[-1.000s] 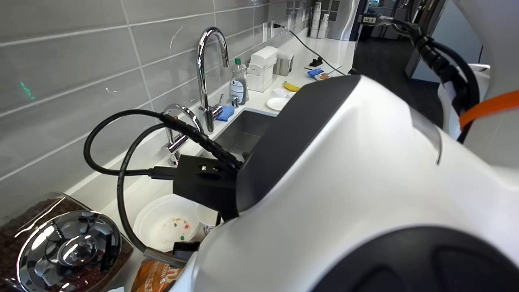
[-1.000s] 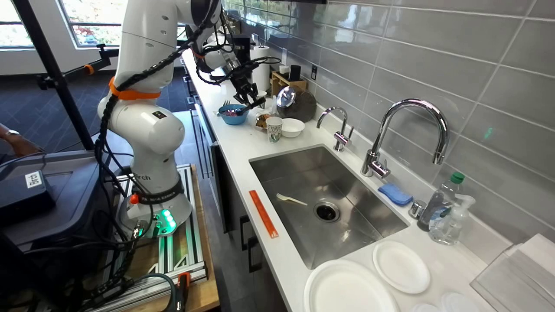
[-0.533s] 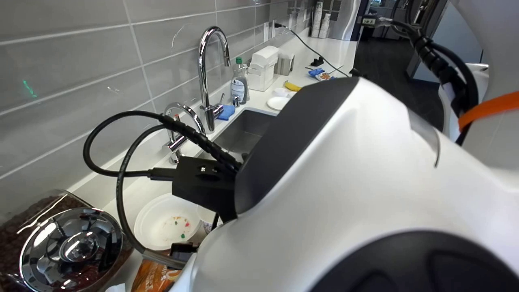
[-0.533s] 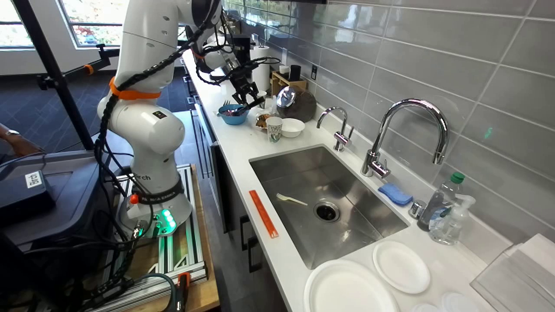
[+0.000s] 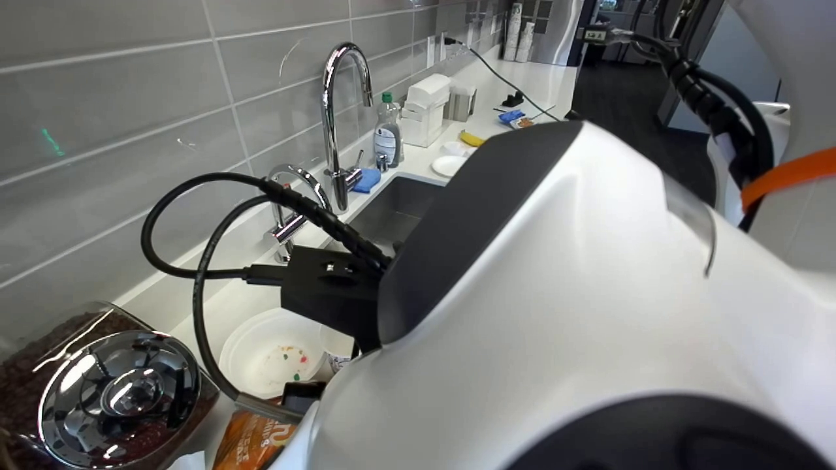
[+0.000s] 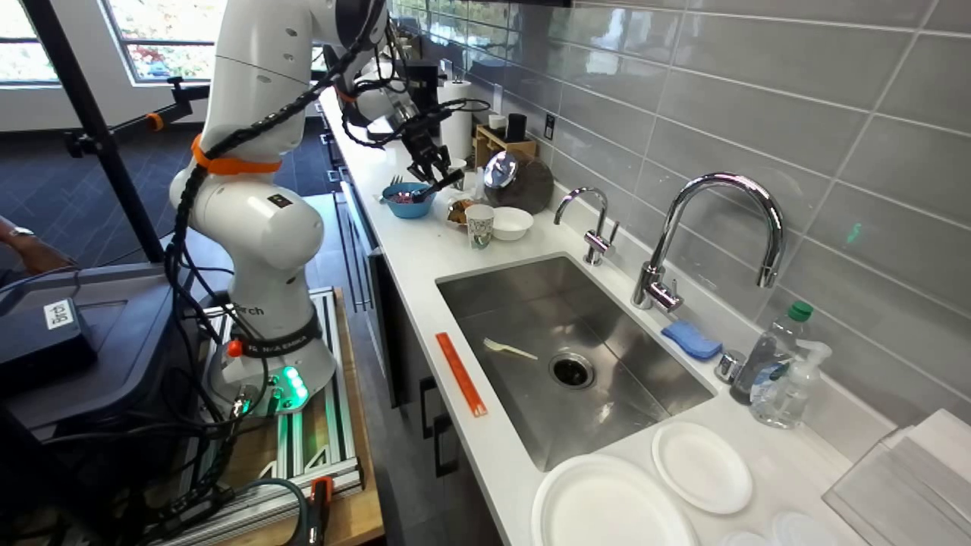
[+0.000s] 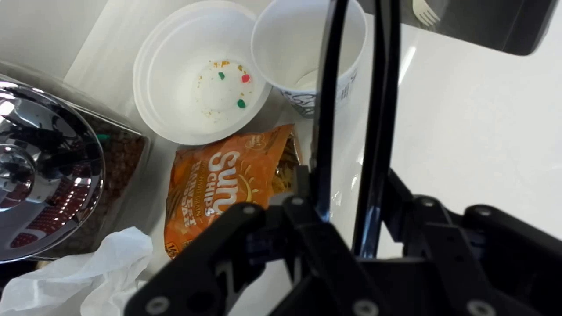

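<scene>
While you are looking along the counter (image 6: 417,250) in an exterior view, the blue bowl (image 6: 407,208) is standing at the left, near your gripper (image 7: 347,206), with pinkish bits showing inside. Your black tongs (image 7: 381,109) are slanting down to that bowl from its right, the low end lying over or in it; you are not getting a clear enough look to tell whether the tips are touching the bits. Your gripper's jaws are standing narrow, clamping the two arms of the tongs between the fingers. You are presumably gripping them partway along so that a squeeze is working both arms while the tips are pointing into the bowl. Just to the right, an orange chip bag (image 7: 210,184) is lying face up, its open end showing chips. Next, a patterned paper cup (image 6: 479,227) is standing upright close beside a white bowl (image 7: 162,79), which is holding crumbs and a few red and green bits. Towards the tiled wall (image 6: 872,189), a chrome lid (image 6: 501,168) is sitting tilted on a clear jar (image 6: 535,186) of brown pieces, probably because the jar's mouth is angled. Further right, the steel sink (image 6: 607,413) is holding a pale fork (image 6: 512,349), and white plates (image 6: 614,504) are lying past the sink's near end.
</scene>
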Motion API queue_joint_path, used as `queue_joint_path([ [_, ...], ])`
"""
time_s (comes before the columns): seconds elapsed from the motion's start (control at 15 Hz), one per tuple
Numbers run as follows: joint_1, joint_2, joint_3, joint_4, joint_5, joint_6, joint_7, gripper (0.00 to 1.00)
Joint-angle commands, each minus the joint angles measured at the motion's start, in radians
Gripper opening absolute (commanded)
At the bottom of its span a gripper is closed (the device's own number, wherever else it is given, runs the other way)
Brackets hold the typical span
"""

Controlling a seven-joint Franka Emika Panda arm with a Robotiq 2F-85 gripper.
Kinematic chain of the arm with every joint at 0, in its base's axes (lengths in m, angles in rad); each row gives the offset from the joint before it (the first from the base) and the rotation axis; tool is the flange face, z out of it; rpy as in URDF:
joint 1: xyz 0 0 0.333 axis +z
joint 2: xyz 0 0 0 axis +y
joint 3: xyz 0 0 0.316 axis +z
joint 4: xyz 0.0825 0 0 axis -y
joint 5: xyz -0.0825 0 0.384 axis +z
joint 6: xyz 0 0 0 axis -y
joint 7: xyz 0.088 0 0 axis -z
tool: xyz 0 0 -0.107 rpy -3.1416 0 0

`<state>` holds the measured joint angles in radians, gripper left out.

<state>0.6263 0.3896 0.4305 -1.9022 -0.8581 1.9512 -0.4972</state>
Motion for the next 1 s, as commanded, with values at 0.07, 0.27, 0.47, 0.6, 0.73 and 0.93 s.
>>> queue_joint_path([
  [0.07,0.035,0.034,-0.001,0.054,-0.028,-0.092,0.006,0.52],
  [0.27,0.046,0.049,-0.001,0.075,-0.026,-0.118,-0.001,0.59],
  [0.47,0.054,0.065,-0.004,0.091,-0.024,-0.131,-0.008,0.60],
  [0.6,0.059,0.074,-0.005,0.102,-0.025,-0.143,-0.011,0.58],
  [0.73,0.063,0.082,-0.005,0.112,-0.022,-0.155,-0.015,0.57],
  [0.93,0.062,0.091,-0.008,0.126,-0.014,-0.164,-0.021,0.60],
])
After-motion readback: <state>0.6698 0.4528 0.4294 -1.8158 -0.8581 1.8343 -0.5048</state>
